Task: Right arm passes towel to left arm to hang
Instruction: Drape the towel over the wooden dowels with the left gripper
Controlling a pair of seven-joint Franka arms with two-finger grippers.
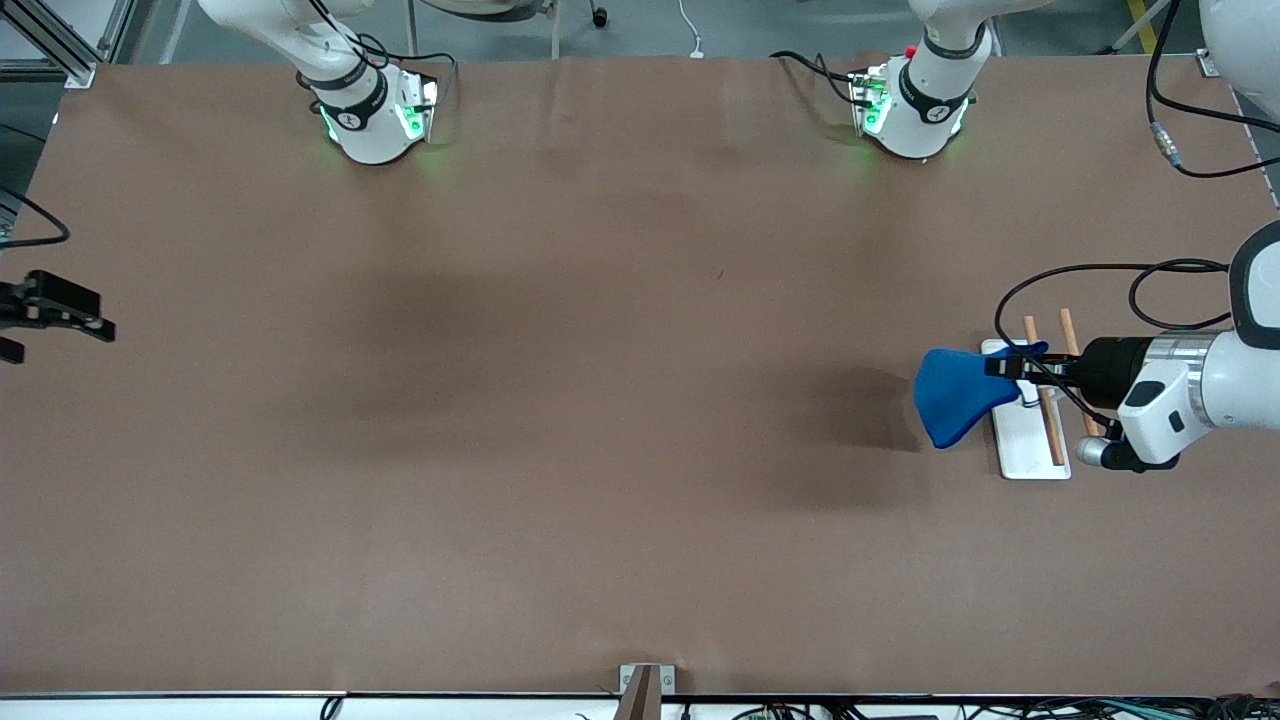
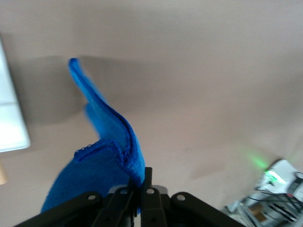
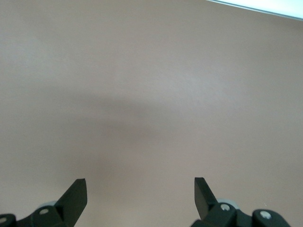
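Towel (image 1: 955, 396) hangs pinched in our left end effector (image 1: 1004, 366) over the rack (image 1: 1030, 440), so we drape it squarely across a dowel (image 1: 1045, 400) before releasing, while our right end effector (image 1: 50, 310) waits open

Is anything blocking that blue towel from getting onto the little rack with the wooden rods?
Nothing visible does. The left gripper holds the towel above the rack, right by its wooden rods. The right gripper waits open at the table's other end.
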